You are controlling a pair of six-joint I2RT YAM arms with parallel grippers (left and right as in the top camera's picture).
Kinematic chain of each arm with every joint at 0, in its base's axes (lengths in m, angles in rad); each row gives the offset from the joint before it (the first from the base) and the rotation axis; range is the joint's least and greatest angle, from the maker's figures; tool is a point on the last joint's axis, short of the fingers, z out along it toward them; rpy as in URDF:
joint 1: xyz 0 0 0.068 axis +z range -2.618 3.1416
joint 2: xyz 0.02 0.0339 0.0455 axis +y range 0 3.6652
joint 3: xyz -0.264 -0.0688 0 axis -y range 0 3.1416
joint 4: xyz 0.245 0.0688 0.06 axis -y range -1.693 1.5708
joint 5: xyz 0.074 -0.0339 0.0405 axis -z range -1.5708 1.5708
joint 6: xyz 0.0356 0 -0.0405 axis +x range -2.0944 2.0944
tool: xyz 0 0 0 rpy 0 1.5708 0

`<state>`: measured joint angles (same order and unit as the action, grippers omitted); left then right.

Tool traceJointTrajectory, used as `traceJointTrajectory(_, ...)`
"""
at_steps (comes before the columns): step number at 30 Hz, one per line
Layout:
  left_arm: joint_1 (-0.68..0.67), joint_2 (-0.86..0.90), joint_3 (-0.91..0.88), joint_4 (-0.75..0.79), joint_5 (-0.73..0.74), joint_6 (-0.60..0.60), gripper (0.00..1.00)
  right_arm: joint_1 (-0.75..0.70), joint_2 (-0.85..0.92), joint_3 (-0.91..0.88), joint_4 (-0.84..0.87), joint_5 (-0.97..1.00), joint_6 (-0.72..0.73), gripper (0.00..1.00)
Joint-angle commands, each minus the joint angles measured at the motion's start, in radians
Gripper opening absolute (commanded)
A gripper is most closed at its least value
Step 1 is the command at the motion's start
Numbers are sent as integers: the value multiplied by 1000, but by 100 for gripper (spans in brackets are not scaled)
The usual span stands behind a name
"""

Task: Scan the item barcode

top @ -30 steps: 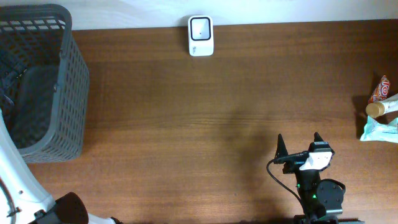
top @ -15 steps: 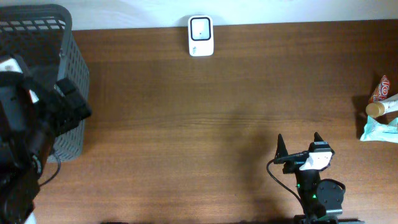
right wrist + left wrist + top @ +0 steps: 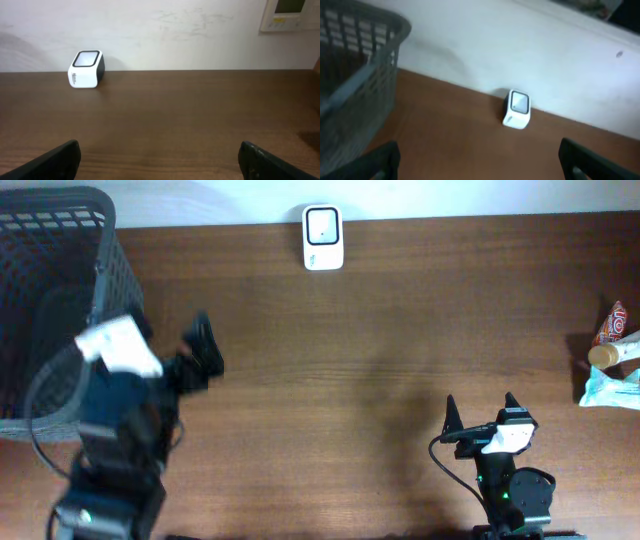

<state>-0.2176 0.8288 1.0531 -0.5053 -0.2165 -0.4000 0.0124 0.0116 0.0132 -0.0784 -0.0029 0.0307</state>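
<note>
When one looks from above, the left gripper [image 3: 172, 345] appears blurred over the left part of the wooden table [image 3: 330, 380], just beside the grey plastic basket [image 3: 112, 300]. Its jaws stand wide apart and hold nothing. The right gripper [image 3: 480, 408] is at the near edge, on the right side, also wide open and empty. The white barcode scanner [image 3: 322, 237] stands at the far edge of the table, against the wall, well apart from both grippers. The items lie at the right edge: a red snack packet [image 3: 612, 323], a container with a tan cap [image 3: 603, 355] and a pale blue packet [image 3: 605, 390], close together. No gripper touches them.

From the left wrist, two dark fingertips [image 3: 382, 159] show in the bottom corners with only table between them. The scanner is ahead, a little right of centre, at the foot of the white wall [image 3: 485, 45], and the basket fills the left side.

From the right wrist, the fingertips [image 3: 57, 159] are again far apart with nothing between. The scanner stands far ahead on the left, its screen facing up. A pale wall panel [image 3: 290, 14] is at the top right.
</note>
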Motion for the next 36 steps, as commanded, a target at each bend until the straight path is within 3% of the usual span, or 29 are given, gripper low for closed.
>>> traceJointTrajectory(1, 14, -198, -264, 128, -35, 16, 99, -6, -8, -8, -4, 8, 11, 99)
traceJointTrajectory(8, 84, -377, -542, 178, -34, -3, 99, -6, -8, -8, -4, 8, 11, 99)
traceJointTrajectory(14, 101, -508, -783, 492, -18, 14, 99, -6, -8, -8, -4, 8, 11, 99)
traceJointTrajectory(18, 143, -621, -912, 581, 80, 218, 99, -6, -8, -8, -4, 8, 11, 99)
traceJointTrajectory(31, 253, -824, -1044, 559, 149, 293, 99, -6, -8, -8, -4, 8, 11, 99)
traceJointTrajectory(36, 253, -824, -1044, 421, 200, 301, 99, -6, -8, -8, -4, 8, 11, 99)
